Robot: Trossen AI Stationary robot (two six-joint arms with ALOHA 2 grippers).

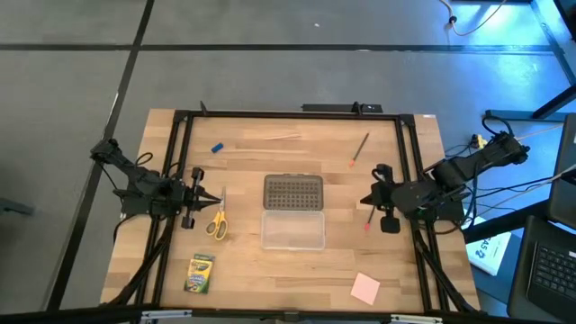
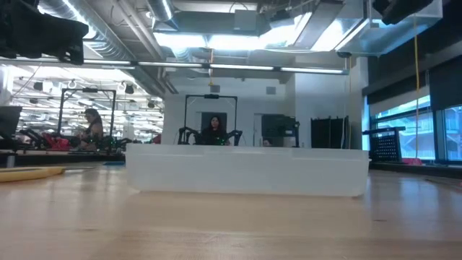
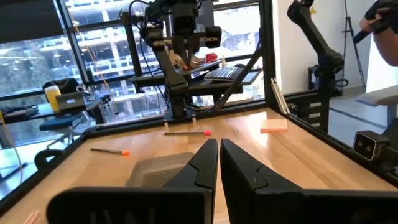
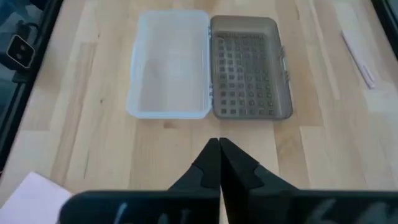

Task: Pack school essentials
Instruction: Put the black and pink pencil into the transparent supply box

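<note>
Hands pressed together, both empty: left hand (image 1: 219, 199) at nine o'clock beside scissors (image 1: 216, 222), right hand (image 1: 364, 200) at three o'clock of open case (image 1: 292, 212); crayon box (image 1: 200, 273) at seven, sticky-note pad (image 1: 365, 288) at five.

High view: from above, straight down, far enough to take in the whole table (image 1: 270, 261) with both arms at its sides. Low view: at table-top height, level across the wood, very close to the clear case (image 2: 245, 171), room behind. Left wrist view: low over the table, facing across toward the other arm. Right wrist view: tilted down, near the case. Shared by all four: the case at the table's middle.
</note>
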